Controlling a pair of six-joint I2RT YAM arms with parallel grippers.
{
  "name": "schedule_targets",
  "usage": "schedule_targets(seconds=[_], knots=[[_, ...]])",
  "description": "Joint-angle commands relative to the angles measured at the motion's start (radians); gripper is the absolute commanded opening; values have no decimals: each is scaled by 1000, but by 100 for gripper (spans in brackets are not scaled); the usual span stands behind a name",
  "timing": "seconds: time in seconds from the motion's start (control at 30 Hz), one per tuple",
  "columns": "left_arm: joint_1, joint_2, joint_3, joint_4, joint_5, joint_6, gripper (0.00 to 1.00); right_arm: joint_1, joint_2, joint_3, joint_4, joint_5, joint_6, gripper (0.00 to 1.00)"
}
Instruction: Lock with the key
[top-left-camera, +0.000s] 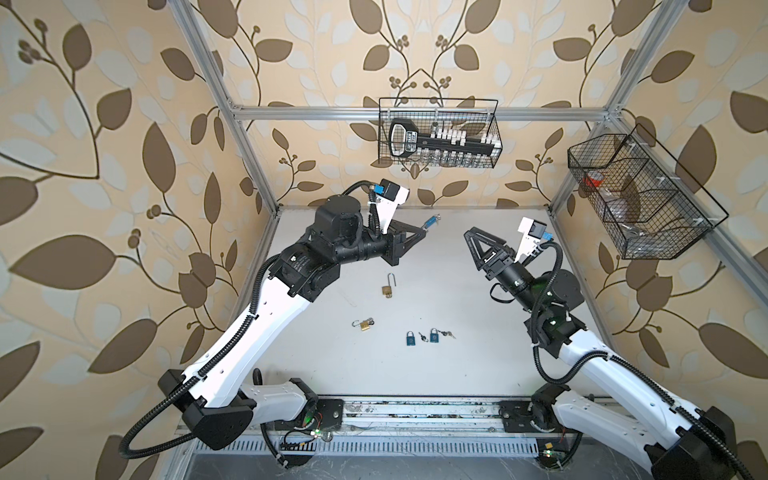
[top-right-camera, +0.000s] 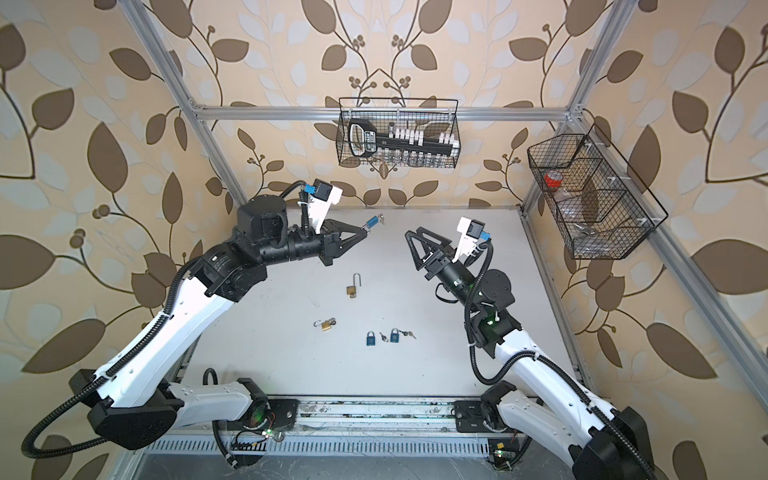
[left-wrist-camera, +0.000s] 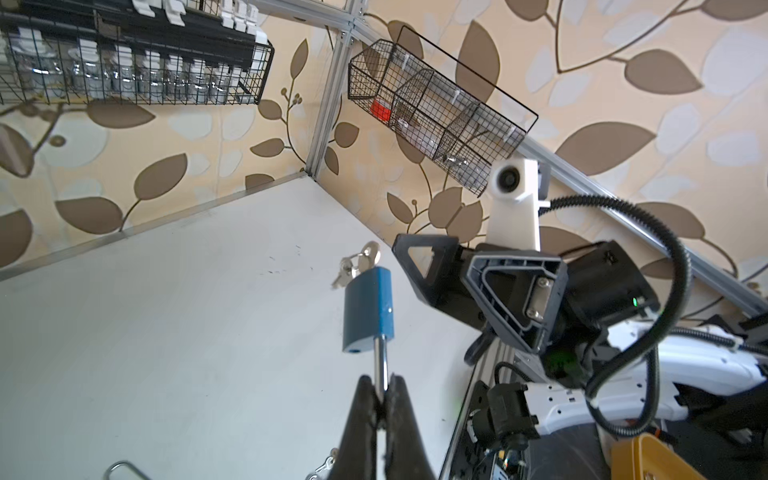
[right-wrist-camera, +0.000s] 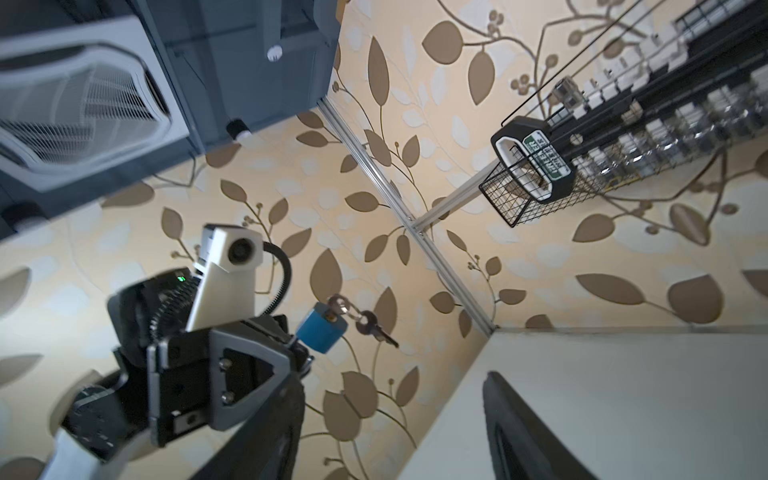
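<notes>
1. The left jaws are clenched on the bare steel shackle of the blue padlock (left-wrist-camera: 368, 309) and hold it in the air.
2. The right jaws stand released and empty, facing the padlock across a clear gap.
3. Progress, as I judge it: the key (left-wrist-camera: 368, 254) sits in the padlock's keyway, with a spare key (right-wrist-camera: 376, 328) dangling from its ring. One shackle hole in the body shows empty, so the lock looks open. Closing the shackle and turning the key remain.
4. Room: the surface (top-left-camera: 457, 353) lies bare directly beneath the padlock. Its back edge and the wall are close behind the padlock, so a push toward the back has little margin.
5. Two brass padlocks (top-left-camera: 387, 286) and two blue ones (top-left-camera: 422, 337) lie well apart from it, toward the arm bases.
</notes>
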Motion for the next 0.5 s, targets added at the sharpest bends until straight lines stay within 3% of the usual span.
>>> schedule_targets(seconds=[0.0,0.1,0.27,0.37,0.47], knots=[[0,23,107,-173,151,209,0,-48,-2,142,-291,-288,-387,68],[0,41,149,-262,184,301,0,-113,40,256,-426,-531,-541,68],[4,60,190,-337,187,393,0,-186,118,364,-437,-827,-598,68],[7,72,211,-359,201,415,0,-185,172,429,-472,-925,-625,68],[6,87,227,-382,226,421,0,-146,204,482,-551,-923,-693,65]])
